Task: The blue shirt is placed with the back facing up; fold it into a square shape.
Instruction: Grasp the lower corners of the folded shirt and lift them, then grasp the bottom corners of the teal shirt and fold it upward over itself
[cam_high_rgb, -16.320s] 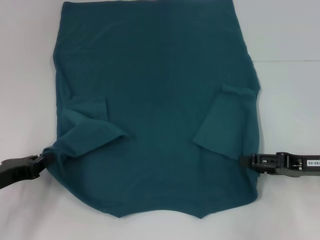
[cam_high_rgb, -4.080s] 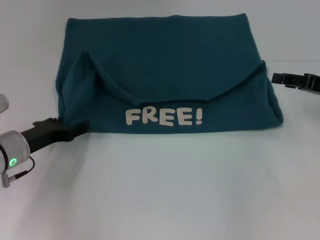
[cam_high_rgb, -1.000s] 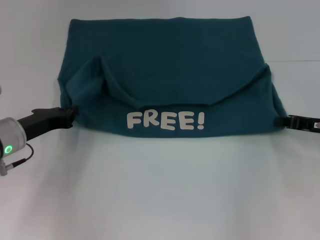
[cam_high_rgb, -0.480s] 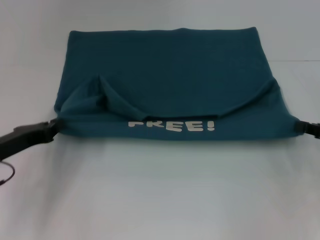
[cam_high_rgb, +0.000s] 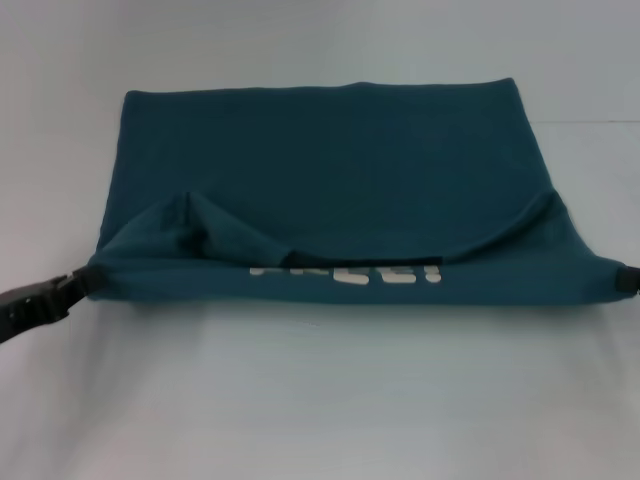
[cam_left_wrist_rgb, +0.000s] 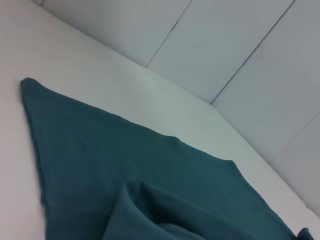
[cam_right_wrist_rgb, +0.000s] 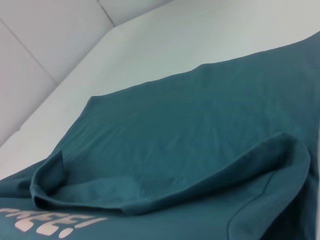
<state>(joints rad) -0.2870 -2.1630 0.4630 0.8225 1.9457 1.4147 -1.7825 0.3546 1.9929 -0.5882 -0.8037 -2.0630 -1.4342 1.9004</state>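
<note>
The blue shirt (cam_high_rgb: 340, 170) lies across the white table, its near part doubled over so a strip of white lettering (cam_high_rgb: 345, 273) shows under a sagging fold. Its near edge is stretched taut between its two corners. My left gripper (cam_high_rgb: 72, 284) is shut on the near left corner. At the frame's right edge, my right gripper (cam_high_rgb: 628, 280) holds the near right corner. The left wrist view shows the shirt (cam_left_wrist_rgb: 125, 165) spread flat with a raised fold. The right wrist view shows the shirt (cam_right_wrist_rgb: 190, 130), a rolled fold and the lettering (cam_right_wrist_rgb: 50, 222). Neither wrist view shows fingers.
The white table (cam_high_rgb: 320, 400) stretches bare between the shirt and me. Pale wall panels (cam_left_wrist_rgb: 240, 45) rise behind the table's far edge, and they also show in the right wrist view (cam_right_wrist_rgb: 40, 30).
Both grippers have drawn the near edge toward me and outward. The fold now sags over the lettering, hiding most of it. The left arm has slid further out of view.
</note>
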